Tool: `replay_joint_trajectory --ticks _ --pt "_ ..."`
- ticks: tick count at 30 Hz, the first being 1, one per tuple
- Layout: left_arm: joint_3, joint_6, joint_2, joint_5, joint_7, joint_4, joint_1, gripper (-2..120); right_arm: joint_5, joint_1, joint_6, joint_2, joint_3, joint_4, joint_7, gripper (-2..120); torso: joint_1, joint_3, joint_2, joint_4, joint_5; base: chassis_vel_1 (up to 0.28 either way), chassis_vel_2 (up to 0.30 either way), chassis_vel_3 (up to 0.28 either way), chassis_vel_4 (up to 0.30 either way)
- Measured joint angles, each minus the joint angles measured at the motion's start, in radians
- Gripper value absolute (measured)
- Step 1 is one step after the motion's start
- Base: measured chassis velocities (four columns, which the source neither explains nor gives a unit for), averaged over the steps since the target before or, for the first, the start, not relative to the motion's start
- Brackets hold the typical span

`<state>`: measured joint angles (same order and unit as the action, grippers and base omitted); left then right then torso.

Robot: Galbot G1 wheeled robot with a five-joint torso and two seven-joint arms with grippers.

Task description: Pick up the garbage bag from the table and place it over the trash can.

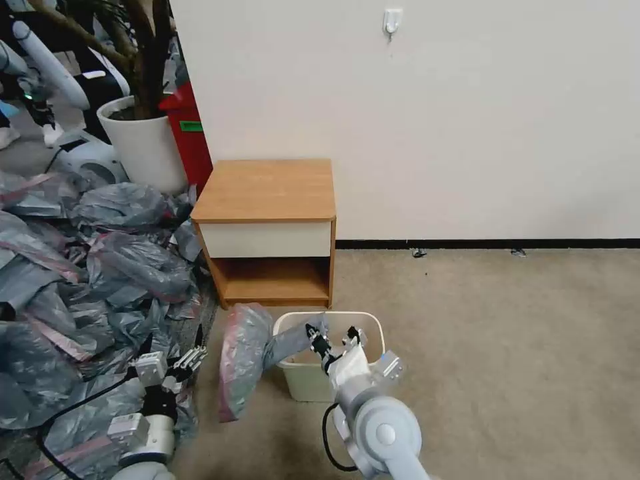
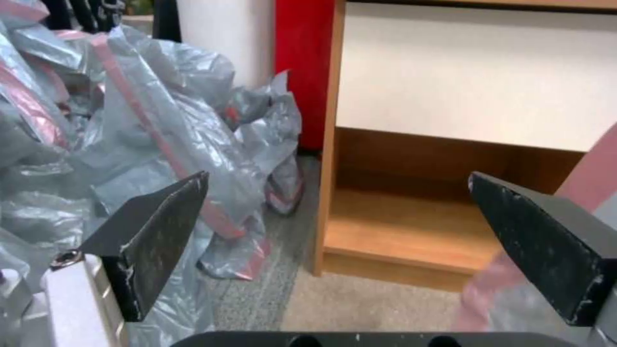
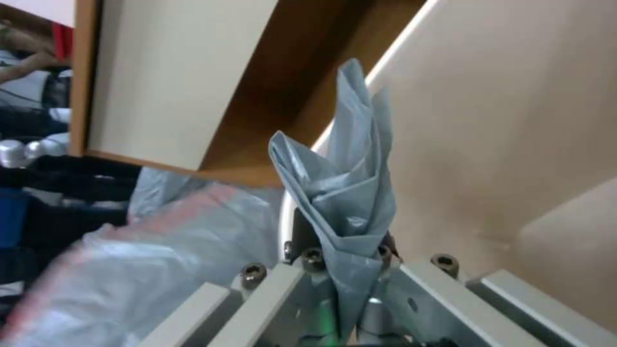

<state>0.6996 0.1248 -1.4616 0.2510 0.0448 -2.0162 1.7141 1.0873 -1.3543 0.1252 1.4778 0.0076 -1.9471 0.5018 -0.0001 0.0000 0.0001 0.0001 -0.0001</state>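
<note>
Now the right gripper [image 1: 333, 338] pinches the garbage bag [image 1: 243, 357] shut above the trash can [image 1: 373, 327]; the left gripper [image 1: 175, 363], beside the trash can, gapes wide and empty.

The garbage bag [image 1: 243, 360] was translucent grey with a pink-red band. Beside it, the trash can [image 1: 373, 327] was cream-white. The bench [image 1: 267, 190] behind had a light-brown top and cream-white drawer front. The left gripper's fingers [image 2: 161, 231] were black.

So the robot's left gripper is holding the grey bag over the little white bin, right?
Not quite: the right gripper holds the garbage bag over the trash can, as the head view shows. The left gripper hangs open beside the heap.
</note>
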Motion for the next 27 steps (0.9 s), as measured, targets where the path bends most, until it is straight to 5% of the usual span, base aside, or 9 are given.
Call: replay_joint_trajectory --ticks 12,27 --pt "-0.011 0.009 -0.001 -0.008 -0.002 0.015 -0.006 100 -0.128 -0.028 -0.005 -0.031 0.003 0.003 -0.022 0 0.000 0.000 0.000 -0.0001 0.0001 0.000 0.000 0.000 0.000" --pt "-0.025 0.023 0.000 -0.042 -0.005 0.018 -0.011 100 -0.241 -0.040 -0.006 -0.072 0.030 -0.006 -0.029 55 0.000 0.000 0.000 -0.0001 0.0001 0.000 0.000 0.000 0.000"
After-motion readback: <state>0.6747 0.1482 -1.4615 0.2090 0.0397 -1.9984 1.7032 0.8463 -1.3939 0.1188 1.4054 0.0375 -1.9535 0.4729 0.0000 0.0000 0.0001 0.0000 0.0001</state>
